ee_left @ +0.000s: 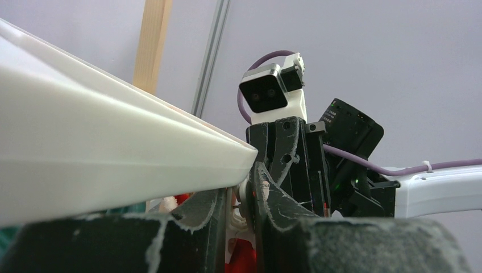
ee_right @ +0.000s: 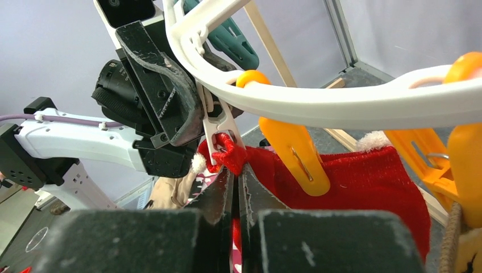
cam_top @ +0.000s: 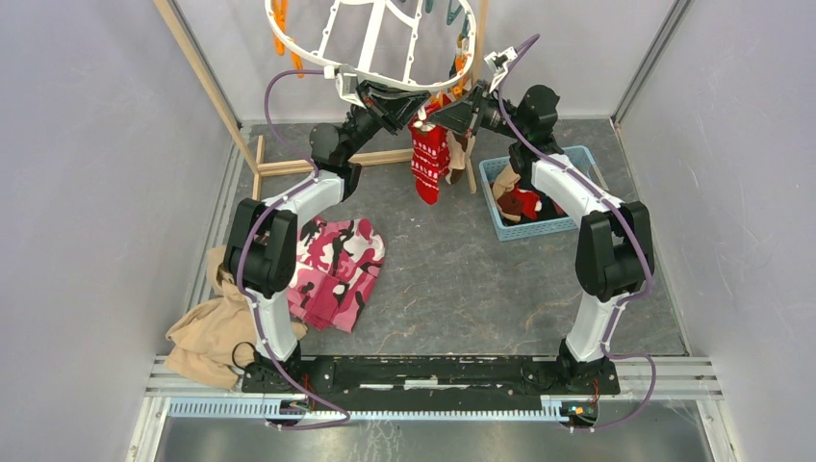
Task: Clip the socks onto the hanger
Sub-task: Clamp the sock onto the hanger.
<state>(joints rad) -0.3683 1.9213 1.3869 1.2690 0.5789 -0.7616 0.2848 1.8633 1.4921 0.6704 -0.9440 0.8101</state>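
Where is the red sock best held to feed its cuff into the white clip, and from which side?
Pinch the red sock at its bunched cuff edge, just under the white clip, coming from the right, as the right gripper does. The sock hangs down from the hanger, and the left gripper holds the clip's upper part, so probably only the right side is free.

The dark grey mottled table (cam_top: 452,279) is carrying a crumpled pink camouflage garment (cam_top: 337,269) left of centre. A tan cloth (cam_top: 207,332) is bunching at the left edge, well apart from a blue basket (cam_top: 539,228) sitting at the far right. A wooden stand base (cam_top: 289,166) is resting at the far left, and a black rail (cam_top: 433,371) is spanning the near edge.
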